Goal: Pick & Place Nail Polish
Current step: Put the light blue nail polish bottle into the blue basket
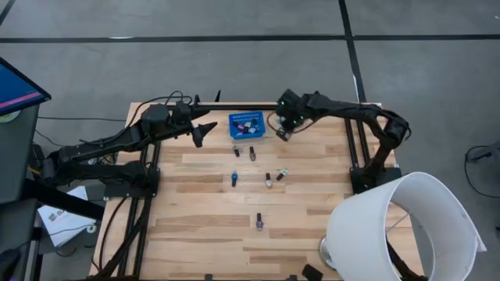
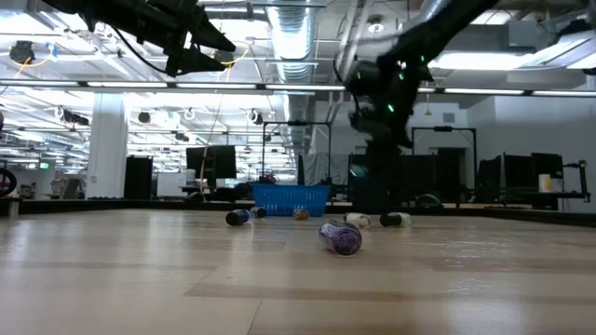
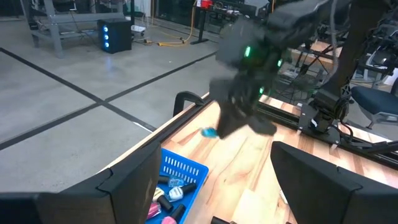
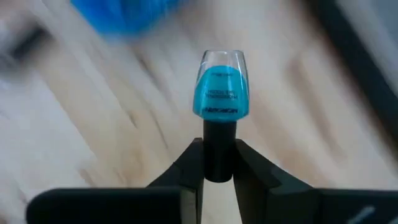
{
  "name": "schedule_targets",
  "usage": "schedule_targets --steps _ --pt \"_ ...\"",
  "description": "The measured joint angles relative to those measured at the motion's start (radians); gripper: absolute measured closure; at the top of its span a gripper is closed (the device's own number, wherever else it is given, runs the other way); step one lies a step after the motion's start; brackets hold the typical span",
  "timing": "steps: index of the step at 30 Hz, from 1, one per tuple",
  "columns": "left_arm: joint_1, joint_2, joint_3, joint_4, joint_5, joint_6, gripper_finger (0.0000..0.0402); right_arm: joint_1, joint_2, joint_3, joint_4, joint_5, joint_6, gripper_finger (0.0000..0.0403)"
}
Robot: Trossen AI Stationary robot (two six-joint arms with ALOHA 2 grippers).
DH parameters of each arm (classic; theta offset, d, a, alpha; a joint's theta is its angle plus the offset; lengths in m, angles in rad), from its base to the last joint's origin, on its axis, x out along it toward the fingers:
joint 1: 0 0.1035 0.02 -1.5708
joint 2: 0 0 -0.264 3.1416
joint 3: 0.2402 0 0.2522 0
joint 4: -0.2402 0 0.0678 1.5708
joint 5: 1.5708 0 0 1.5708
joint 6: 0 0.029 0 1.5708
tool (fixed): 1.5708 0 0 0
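Right tool (image 4: 219,163) is clamped on the dark cap of a teal nail polish bottle (image 4: 222,85), long axis in line with the fingers, body pointing away from the wrist. Blue basket (image 1: 246,126) has a few bottles inside; left tool (image 1: 205,131) hangs apart.

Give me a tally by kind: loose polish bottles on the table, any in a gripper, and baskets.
Small dark-capped nail polish bottles lying loose on the wooden table: 6
Teal glass nail polish bottle held by the right gripper: 1
Blue mesh basket: 1 (bottles inside too small to count)
Total: 8 things counted
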Motion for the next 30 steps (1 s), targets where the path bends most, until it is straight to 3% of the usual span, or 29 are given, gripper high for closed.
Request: schedule_targets --steps 4,13,18,24,30 --pt "0.0 0.0 0.0 0.0 0.0 -0.001 0.0104 0.018 0.012 0.109 0.044 -0.002 0.008 0.0353" --pt "0.0 -0.12 0.0 -0.008 -0.048 0.056 0.013 0.097 0.226 0.382 0.041 -0.018 -0.041 0.0352" --pt "0.0 -0.274 -0.033 -0.061 -0.174 0.099 0.0182 0.107 0.322 0.489 0.02 -0.044 -0.056 0.0352" --pt "0.0 -0.463 -0.209 -0.062 -0.179 -0.015 0.0259 0.101 0.4 0.541 -0.009 -0.067 -0.071 0.0352" --pt "0.0 -0.574 -0.347 -0.058 -0.18 -0.111 0.0328 0.098 0.419 0.541 -0.031 -0.07 -0.081 0.0349"
